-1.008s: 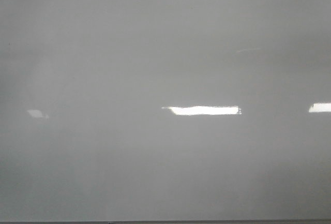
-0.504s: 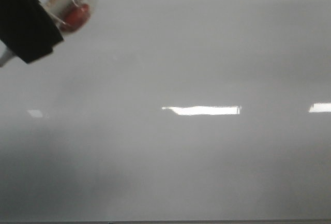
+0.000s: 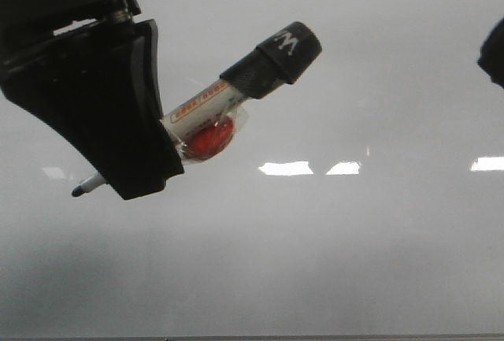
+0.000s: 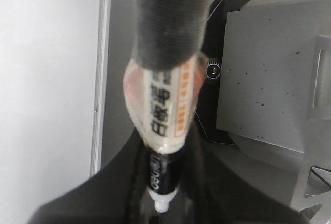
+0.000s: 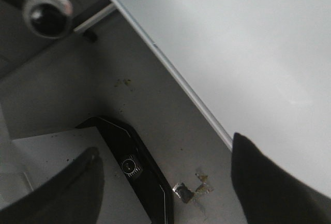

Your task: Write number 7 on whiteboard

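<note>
The whiteboard [image 3: 331,246] is a glossy pale grey board that fills the front view; it also shows in the left wrist view [image 4: 46,79] and the right wrist view [image 5: 248,38]. No number 7 shows on it. My left gripper [image 3: 146,172] is shut on a marker [image 3: 236,93] with a black cap end, a white label and a red patch. The marker's tip [image 3: 79,190] points down-left, above the board. In the left wrist view the marker [image 4: 165,110] runs between the dark fingers [image 4: 119,182]. My right gripper [image 5: 165,193] is open and empty beside the board's edge; only a dark corner of it [image 3: 494,50] shows in the front view.
A black device with a round lens [image 5: 132,167] sits on my own base beside the board's thin metal edge [image 5: 176,79]; it also shows in the left wrist view [image 4: 213,70]. A scrap of tape [image 5: 189,190] sticks to the floor. Bright light reflections [image 3: 287,168] lie on the board.
My left gripper has come into the front view from the upper left with the marker and moved down and right. A corner of the right gripper has appeared at the right edge.
</note>
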`<state>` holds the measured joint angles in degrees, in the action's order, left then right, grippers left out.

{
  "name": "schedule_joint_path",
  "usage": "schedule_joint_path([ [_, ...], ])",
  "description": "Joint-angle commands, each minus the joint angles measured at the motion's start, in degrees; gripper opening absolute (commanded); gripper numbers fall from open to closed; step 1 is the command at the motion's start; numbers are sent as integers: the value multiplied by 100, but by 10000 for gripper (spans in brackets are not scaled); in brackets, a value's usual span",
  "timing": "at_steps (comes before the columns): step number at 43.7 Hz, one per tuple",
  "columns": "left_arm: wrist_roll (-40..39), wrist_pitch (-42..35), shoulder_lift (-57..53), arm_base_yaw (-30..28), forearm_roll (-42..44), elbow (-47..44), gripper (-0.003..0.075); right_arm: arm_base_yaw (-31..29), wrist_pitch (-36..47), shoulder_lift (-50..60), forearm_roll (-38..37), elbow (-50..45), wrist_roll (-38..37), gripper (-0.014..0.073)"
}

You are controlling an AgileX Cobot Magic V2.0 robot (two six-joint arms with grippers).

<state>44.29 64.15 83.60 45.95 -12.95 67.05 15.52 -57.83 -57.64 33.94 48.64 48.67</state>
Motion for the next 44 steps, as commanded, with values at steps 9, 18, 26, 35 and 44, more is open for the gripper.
schedule_joint_path([
  [9, 197, -155, -162, 53, -95, 212, -20, 1096, 50, -624, 309, 962, 782, 540],
  [18, 206, -335, -162, 53, -95, 212, -20, 1580, 296, -1140, 309, 1242, 903, 540],
  [26, 206, -399, -162, 53, -95, 212, -20, 1954, 606, -1440, 309, 1296, 935, 540],
  [35, 206, -402, -162, 53, -95, 212, -20, 2052, 736, -1525, 442, 1296, 936, 505],
  [44, 206, -411, -162, 53, -95, 212, -20, 2047, 757, -1525, 447, 1296, 936, 329],
])
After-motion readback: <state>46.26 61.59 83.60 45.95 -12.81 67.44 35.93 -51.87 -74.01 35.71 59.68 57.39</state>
